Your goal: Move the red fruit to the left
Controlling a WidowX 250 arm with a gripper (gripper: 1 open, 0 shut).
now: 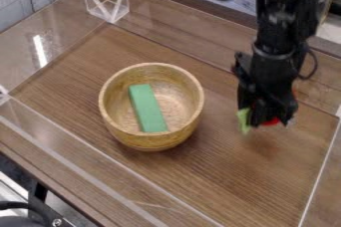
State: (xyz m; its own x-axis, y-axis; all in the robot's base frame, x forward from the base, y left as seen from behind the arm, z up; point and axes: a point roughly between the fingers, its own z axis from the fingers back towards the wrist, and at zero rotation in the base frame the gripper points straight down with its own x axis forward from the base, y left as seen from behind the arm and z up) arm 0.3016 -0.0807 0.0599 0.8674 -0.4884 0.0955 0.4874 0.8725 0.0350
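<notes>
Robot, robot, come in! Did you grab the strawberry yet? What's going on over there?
Gripper shut on the red fruit, right of the wooden bowl. Bowl, with a green block inside, sits directly in the leftward path.

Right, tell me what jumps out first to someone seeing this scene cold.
The black robot arm at the right, pointing straight down with its pincer shut on the red fruit, whose green leaf end pokes out at the left. Next, the round wooden bowl in the middle of the wooden table, with a green block lying inside it. The picture is blurred around the pincer, so whether the fruit is off the table is unclear.
</notes>
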